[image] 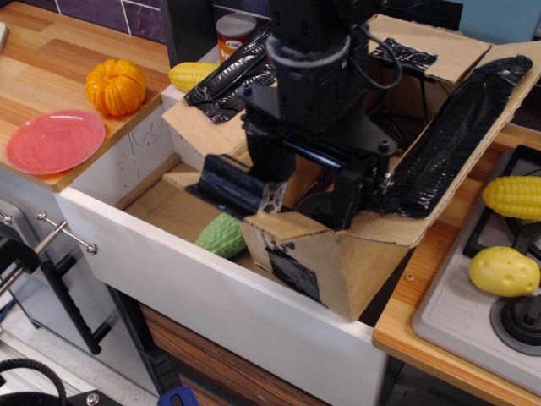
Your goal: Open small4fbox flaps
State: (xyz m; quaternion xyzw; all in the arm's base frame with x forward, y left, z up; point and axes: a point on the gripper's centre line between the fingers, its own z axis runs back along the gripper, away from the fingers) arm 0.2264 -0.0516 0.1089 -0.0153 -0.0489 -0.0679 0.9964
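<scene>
The small4fbox (342, 266), brown cardboard with black print on its near side, stands tilted in the white sink (194, 288). All four flaps stand open. The left long flap (221, 78) and right long flap (461, 135) spread outward and show black tape. The far short flap (423, 51) leans back. The near short flap (230, 184) is folded out and down to the left, tape side up. My black gripper (306, 190) reaches down into the box mouth, just above the near flap's hinge. Its jaws are wide apart and hold nothing.
A green toy vegetable (224, 234) lies in the sink beside the box. An orange pumpkin (116, 85), a pink plate (55, 139), a yellow corn (193, 76) and a can (235, 34) are on the left counter. A corn (514, 196) and a yellow potato (505, 271) lie on the stove at right.
</scene>
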